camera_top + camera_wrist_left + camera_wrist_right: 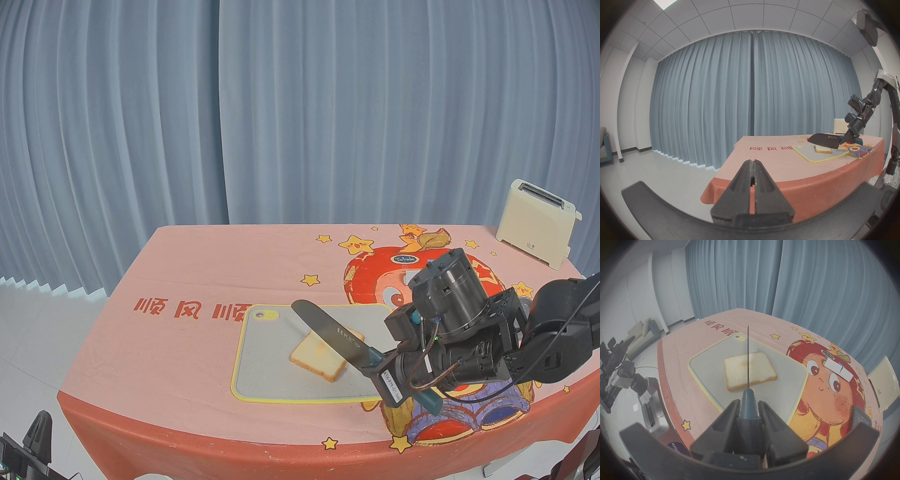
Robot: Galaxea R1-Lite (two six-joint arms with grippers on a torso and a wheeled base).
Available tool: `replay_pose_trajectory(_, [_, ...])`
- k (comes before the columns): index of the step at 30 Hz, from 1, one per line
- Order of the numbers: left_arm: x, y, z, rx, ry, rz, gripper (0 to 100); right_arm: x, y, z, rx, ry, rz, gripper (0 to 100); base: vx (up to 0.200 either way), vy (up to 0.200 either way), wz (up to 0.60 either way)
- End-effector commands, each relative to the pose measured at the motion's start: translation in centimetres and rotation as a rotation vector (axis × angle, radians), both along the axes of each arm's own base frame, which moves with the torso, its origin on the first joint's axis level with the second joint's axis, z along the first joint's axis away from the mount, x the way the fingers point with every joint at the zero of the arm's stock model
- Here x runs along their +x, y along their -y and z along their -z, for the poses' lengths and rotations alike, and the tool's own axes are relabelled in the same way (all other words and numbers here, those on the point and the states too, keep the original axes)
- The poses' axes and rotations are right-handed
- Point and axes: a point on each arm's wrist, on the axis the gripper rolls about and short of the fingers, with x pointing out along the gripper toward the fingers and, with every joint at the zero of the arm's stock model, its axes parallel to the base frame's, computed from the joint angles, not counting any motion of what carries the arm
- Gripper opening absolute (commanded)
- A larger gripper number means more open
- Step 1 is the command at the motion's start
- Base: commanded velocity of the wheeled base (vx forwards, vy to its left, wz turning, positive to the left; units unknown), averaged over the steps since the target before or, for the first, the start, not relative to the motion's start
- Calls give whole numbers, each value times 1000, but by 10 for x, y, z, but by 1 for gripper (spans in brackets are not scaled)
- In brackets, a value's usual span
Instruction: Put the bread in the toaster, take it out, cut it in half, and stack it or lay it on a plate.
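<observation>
One slice of bread sits on the cutting board near the table's front edge. Right gripper has its fingers clamped on the knife handle, blade hanging over the bread. Left gripper is off past the table's left side, fingers pressed together. Toaster is on the back right corner

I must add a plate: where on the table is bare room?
Free: the cloth left of the cutting board, and the far corner behind it. Crowded: above the bread, where the right claw holds the knife.
</observation>
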Motion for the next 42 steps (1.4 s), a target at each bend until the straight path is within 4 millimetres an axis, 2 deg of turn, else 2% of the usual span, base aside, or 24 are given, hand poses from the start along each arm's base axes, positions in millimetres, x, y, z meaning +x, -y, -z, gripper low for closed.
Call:
replay_pose_trajectory(1, [1, 0, 5, 2, -16, 1, 0, -1, -2, 3, -7, -6, -5, 0, 0, 0, 0])
replay_pose_trajectory(14, [1, 0, 3, 6, 4, 9, 0, 1, 0, 0, 3, 2, 4, 0, 0, 0, 0])
replay_pose_trajectory(16, [1, 0, 0, 7, 28, 11, 0, 1, 0, 0, 2, 3, 3, 0, 0, 0, 0])
replay_pose_trajectory(17, [0, 0, -15, 6, 174, 12, 0, 1, 0, 0, 1, 2, 7, 0, 0, 0, 0])
replay_pose_trajectory(19, [-1, 0, -19, 8, 216, 13, 0, 2, 0, 0, 0, 5, 7, 0, 0, 0, 0])
replay_pose_trajectory(27, [-3, 1, -25, 4, 272, 20, 0, 2, 0, -2, 13, 13, 13, 0, 0, 0, 0])
replay_pose_trajectory(32, [10, 1, -49, 10, 262, 39, 0, 2, 0, -2, 11, 13, 14, 0, 0, 0, 0])
replay_pose_trajectory(38, [50, 3, -101, 23, 219, 160, 0, 1, 1, -3, 14, 14, 13, 0, 0, 0, 0])
replay_pose_trajectory(42, [71, 8, -126, 15, 200, 305, 0, 0, 2, -6, 17, 17, 13, 0, 0, 0, 0])
